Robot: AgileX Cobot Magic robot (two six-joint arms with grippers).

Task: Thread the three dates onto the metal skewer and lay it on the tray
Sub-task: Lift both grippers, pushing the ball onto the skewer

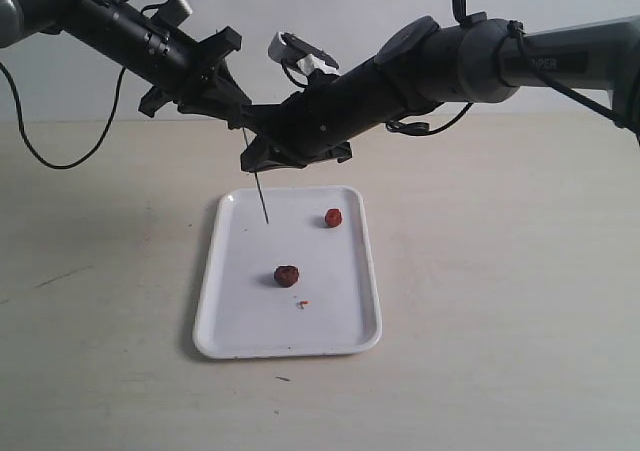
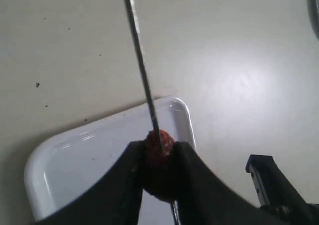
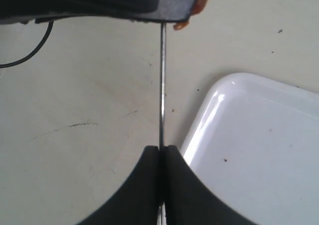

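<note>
One small, wrinkled red-brown date (image 2: 160, 144) sits pinched between the black fingers of the left gripper (image 2: 158, 157), which are closed only to the fruit's width. The thin, straight grey metal skewer (image 2: 142, 70) enters this date at its exposed face. A short bit of rod shows past the fingers on the other side, so it reads as pierced through.

The right gripper (image 3: 162, 151) is clamped hard on the skewer, its fingers meeting with only the rod between them. From its tips the rod runs straight ahead to the left gripper.

In the exterior view the skewer's free end slants down below both grippers, over the glossy white rectangular tray (image 1: 350, 316). Whether the tip touches the tray cannot be told. Two more round dark-red dates (image 1: 333, 217) (image 1: 287, 276) lie on the tray beneath the grippers, well apart. A tiny reddish crumb (image 1: 302, 304) lies near the second.

Judgement: the first date is being threaded, and two are not yet started. The next move likely calls for letting go of this date on the rod. The left fingers release it without dragging it back off, while the right grip keeps the rod steady.
</note>
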